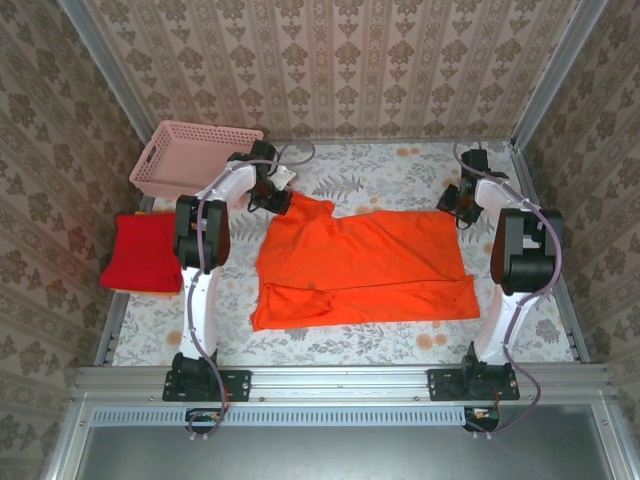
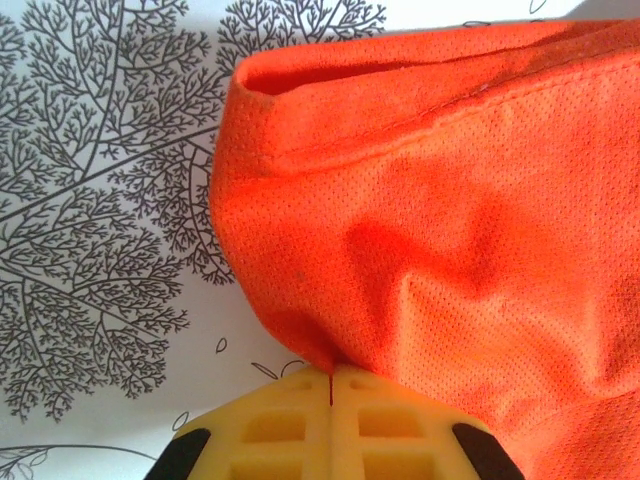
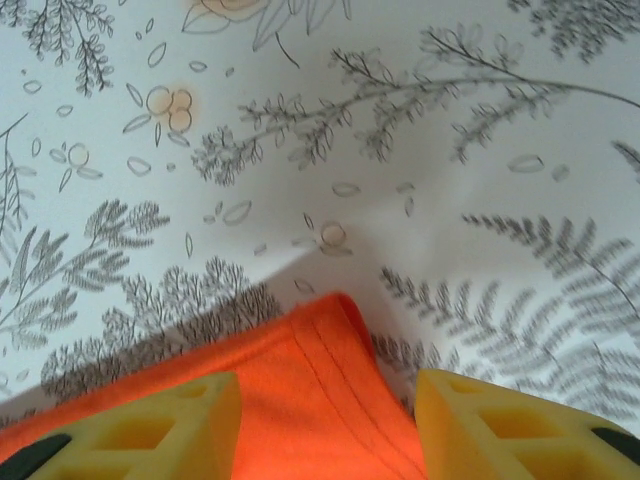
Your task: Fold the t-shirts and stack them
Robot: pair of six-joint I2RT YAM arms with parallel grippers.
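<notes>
While the orange t-shirt (image 1: 370,265) is spread across the middle of the desk (image 1: 400,165), its far left corner is pinched by the closed left end effector (image 2: 330,378). Its far right corner is straddled by the right end effector (image 3: 325,400), fingers (image 3: 150,430) apart and not clamped. The red t-shirt (image 1: 140,250) is laid folded at the desk's left edge.

Cut off at frame edges: orange t-shirt (image 2: 450,230); red t-shirt (image 1: 140,250) edge hidden behind left arm (image 1: 197,295).
</notes>
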